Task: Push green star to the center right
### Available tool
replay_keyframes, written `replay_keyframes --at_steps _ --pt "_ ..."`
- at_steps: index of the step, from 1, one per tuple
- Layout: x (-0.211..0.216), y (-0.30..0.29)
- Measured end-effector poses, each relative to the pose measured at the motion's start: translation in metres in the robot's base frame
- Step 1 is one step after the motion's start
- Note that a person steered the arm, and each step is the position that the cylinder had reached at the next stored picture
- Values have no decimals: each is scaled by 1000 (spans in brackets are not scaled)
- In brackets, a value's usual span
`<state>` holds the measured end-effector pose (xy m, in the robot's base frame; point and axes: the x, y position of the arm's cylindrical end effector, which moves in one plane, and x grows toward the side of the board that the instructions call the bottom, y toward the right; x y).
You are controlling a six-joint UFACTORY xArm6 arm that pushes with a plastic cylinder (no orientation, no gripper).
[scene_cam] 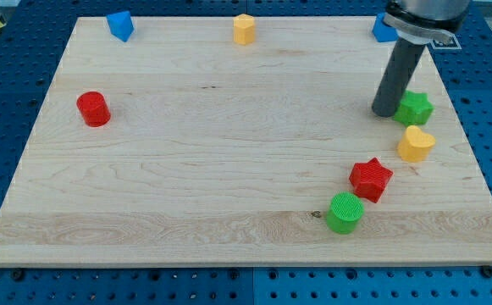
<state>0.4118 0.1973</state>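
Observation:
The green star (416, 108) lies near the wooden board's right edge, a little above mid-height. My tip (385, 112) stands right against the star's left side, touching or nearly touching it. The dark rod rises from there toward the view's top right. A yellow heart (416, 143) lies just below the star.
A red star (371, 179) and a green cylinder (345, 212) lie toward the bottom right. A red cylinder (93, 109) is at the left. A blue block (120, 24) and a yellow block (244, 29) sit along the top edge; another blue block (382, 30) is partly hidden behind the rod.

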Motion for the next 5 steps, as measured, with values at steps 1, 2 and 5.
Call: replay_keyframes --at_steps 1,2,5 --pt "27 -8" --pt "27 -5" --pt "20 53"
